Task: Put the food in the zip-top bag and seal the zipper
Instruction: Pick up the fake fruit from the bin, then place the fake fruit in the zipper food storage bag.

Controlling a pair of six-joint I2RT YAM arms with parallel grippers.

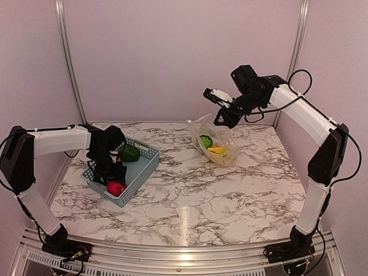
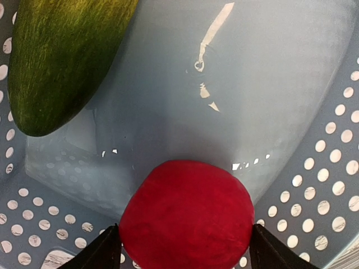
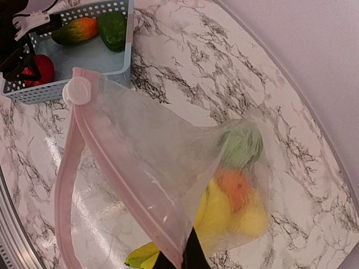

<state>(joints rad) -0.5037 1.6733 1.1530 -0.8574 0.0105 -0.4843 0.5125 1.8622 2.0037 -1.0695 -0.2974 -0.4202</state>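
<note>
Right wrist view gives me the clear crinkly zip-top bag point(image 3: 162, 162), held up by its mouth over the marble-patterned table point(image 3: 224, 73). A green melon point(image 3: 242, 147), an orange point(image 3: 235, 188) and yellow pieces point(image 3: 216, 216) lie inside, and my right gripper point(image 3: 180, 259) is pinched together on the pinkish zipper strip point(image 3: 124, 185). Well apart, in the blue-grey perforated plastic basket point(image 2: 314, 185), my left gripper point(image 2: 184, 249) has its jaws apart either side of the glossy red apple point(image 2: 188, 216), near a dark green fruit point(image 2: 61, 61).

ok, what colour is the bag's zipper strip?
Pale pink zipper, clearest in the right wrist view.
</note>
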